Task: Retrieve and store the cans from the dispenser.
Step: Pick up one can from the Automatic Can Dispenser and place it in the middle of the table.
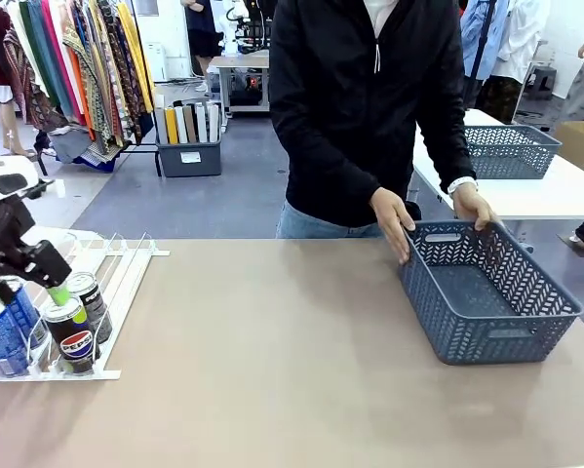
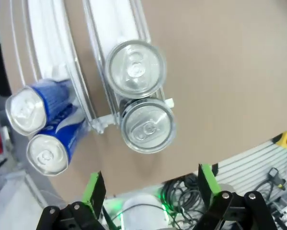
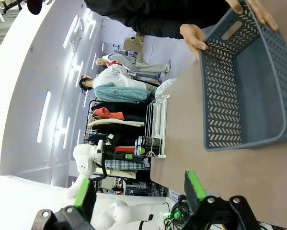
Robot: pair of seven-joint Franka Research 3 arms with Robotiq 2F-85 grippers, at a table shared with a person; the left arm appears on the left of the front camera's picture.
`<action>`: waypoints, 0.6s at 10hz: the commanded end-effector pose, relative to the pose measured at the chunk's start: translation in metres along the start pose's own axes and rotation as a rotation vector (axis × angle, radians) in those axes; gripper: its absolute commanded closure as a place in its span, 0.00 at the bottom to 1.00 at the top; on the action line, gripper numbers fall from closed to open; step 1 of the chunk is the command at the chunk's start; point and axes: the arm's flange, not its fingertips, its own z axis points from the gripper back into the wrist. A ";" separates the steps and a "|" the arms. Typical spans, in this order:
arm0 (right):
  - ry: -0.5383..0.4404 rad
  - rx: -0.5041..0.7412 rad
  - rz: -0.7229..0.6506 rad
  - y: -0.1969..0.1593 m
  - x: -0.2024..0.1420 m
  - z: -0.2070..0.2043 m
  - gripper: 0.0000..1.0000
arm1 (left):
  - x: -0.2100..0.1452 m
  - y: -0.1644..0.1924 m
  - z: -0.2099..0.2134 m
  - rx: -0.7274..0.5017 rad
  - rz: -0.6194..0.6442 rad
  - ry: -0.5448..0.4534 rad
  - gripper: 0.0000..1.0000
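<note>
Four cans lie in the dispenser (image 1: pixel 126 255) at the left end of the desk (image 1: pixel 272 380): two blue and two black. All four sit at the low front end of its lanes. The two blue cans (image 1: pixel 1 336) (image 1: pixel 23 310) lie one behind the other in a lane of their own. The two black cans share one lane: the front black can (image 1: pixel 74 341) shows its Pepsi logo, and the rear black can (image 1: pixel 90 297) touches it from behind. From the left wrist, the silver tops of this pair (image 2: pixel 148 125) (image 2: pixel 136 67) sit one behind the other between two white rails. The two blue ones (image 2: pixel 50 151) (image 2: pixel 30 108) lie off to the side.

The left fingers (image 2: pixel 93 190) stand wide apart with nothing between them. They hang just above the black pair, and in the front view one green pad (image 1: pixel 58 292) sits beside the rear black can. The right fingers (image 3: pixel 193 186) are also spread, gripping nothing, and are well apart from the dispenser (image 3: pixel 156 125).

One grey lattice basket (image 1: pixel 486 346) stands on the right side of the desk, well apart from the cans. The person at the far side holds its far rim with both hands (image 1: pixel 394 219) (image 1: pixel 472 205). Open desk lies between the dispenser and this basket. A second basket (image 1: pixel 511 151) rests on a white table behind the person. A clothes rack (image 1: pixel 77 58) stands in the background on the left.
</note>
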 end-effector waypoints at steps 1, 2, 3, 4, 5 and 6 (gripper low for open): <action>0.001 0.011 0.019 0.001 0.001 0.002 0.00 | -0.002 -0.006 0.008 0.001 -0.058 -0.044 0.00; 0.001 0.011 0.019 0.001 0.001 0.002 0.00 | -0.002 -0.006 0.008 0.001 -0.058 -0.044 0.00; 0.001 0.011 0.019 0.001 0.001 0.002 0.00 | -0.002 -0.006 0.008 0.001 -0.058 -0.044 0.00; 0.001 0.011 0.019 0.001 0.001 0.002 0.00 | 0.002 -0.004 0.001 -0.006 -0.015 -0.008 0.00; 0.001 0.011 0.019 0.001 0.001 0.002 0.00 | 0.012 -0.010 -0.013 0.053 0.019 0.005 0.00; 0.001 0.011 0.019 0.001 0.001 0.002 0.00 | 0.019 -0.012 -0.021 0.040 -0.003 0.001 0.00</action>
